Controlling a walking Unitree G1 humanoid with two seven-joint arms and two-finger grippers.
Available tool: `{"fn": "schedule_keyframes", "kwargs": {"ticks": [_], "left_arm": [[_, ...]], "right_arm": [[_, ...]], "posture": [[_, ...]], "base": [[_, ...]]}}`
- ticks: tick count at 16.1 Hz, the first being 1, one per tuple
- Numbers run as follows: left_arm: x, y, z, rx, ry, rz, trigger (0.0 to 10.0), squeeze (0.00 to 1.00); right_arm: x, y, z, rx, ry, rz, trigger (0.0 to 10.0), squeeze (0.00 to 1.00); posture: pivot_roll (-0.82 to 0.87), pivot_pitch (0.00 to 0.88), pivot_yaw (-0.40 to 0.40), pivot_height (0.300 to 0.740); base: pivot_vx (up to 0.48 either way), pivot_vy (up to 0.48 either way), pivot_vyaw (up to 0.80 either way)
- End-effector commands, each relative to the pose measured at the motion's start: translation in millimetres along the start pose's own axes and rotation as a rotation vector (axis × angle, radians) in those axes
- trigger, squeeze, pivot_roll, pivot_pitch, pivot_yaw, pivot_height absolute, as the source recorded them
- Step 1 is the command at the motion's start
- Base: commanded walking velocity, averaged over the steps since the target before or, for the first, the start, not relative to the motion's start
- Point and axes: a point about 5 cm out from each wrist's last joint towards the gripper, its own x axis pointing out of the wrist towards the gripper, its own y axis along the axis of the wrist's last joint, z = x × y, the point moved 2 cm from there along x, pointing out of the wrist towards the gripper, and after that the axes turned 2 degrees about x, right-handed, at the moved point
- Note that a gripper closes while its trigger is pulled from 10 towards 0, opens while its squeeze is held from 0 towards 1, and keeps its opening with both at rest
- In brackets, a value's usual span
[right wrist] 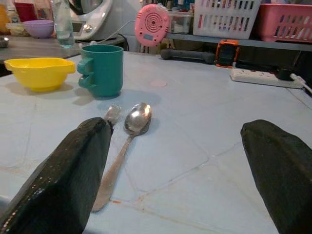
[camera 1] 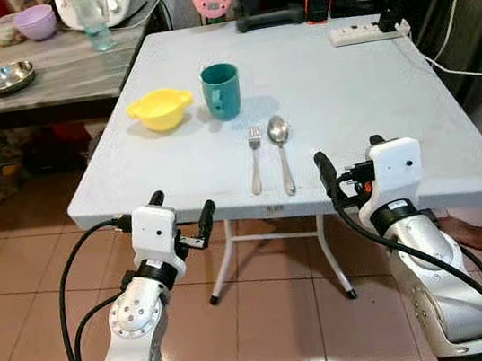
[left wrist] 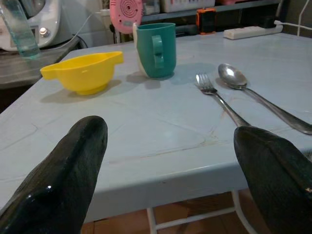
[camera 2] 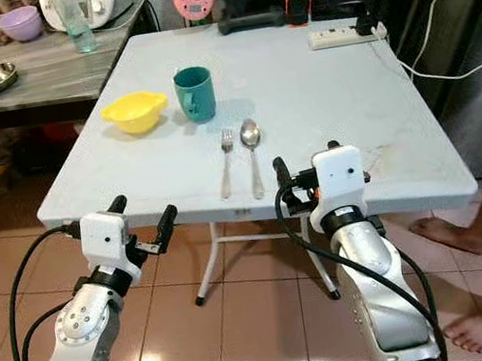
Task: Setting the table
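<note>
A: Table (camera 1: 376, 115) setting status: one fork (camera 1: 255, 156), one spoon (camera 1: 281, 147), lying parallel, just beside each other, just in front of the teal mug (camera 1: 222, 91). One yellow bowl (camera 1: 160, 109) just left of the mug, not touching it.

B: Grippers?

A: Both at the near table edge, nearer than the cutlery. Left gripper (camera 1: 181, 215) sits left of the fork handle, right gripper (camera 1: 348, 164) right of the spoon handle. Fingers spread wide on both, nothing held.

B: Which piece goes next?

A: Can't tell from this. My guess is the cutlery, since it's closest. Spoon handle is near the right gripper.

B: Tips?

A: Flat metal on a flat top, so come in low, straddle the handle across its width, close near the handle end. Watch the fork; it's close enough to get nudged.

B: Counts total?

A: One fork, one spoon, one mug, one bowl.
</note>
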Motion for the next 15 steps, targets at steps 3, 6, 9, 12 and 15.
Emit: {"fn": "schedule_keyframes", "kwargs": {"ticks": [3,6,9,12,15], "left_arm": [[-2.8,0.4,-1.9,-0.005,-0.017,0.006,10.0,0.0],[-1.7,0.8,1.2,-0.003,-0.038,0.013,10.0,0.0],[-2.1,0.7,2.4,-0.005,-0.05,0.016,10.0,0.0],[-2.4,1.0,4.4,-0.007,-0.06,0.019,10.0,0.0],[-2.0,0.7,5.2,-0.012,-0.066,0.018,10.0,0.0]], "right_arm": [[1.3,2.9,-5.8,0.012,0.018,0.013,10.0,0.0],[2.3,4.4,-6.4,0.005,0.024,0.023,10.0,0.0],[2.1,4.0,-6.8,0.009,0.024,0.022,10.0,0.0],[1.8,3.8,-7.6,0.011,0.025,0.021,10.0,0.0],[1.2,4.1,-5.8,0.009,0.02,0.022,10.0,0.0]], "posture": [[-0.05,0.107,0.063,0.74],[-0.05,0.107,0.063,0.74],[-0.05,0.105,0.065,0.74],[-0.05,0.107,0.065,0.74],[-0.06,0.107,0.067,0.74]], "base": [[0.0,0.0,0.0],[0.095,0.0,0.0],[0.375,0.0,0.0],[0.457,0.0,0.0],[0.48,0.0,0.0]]}}
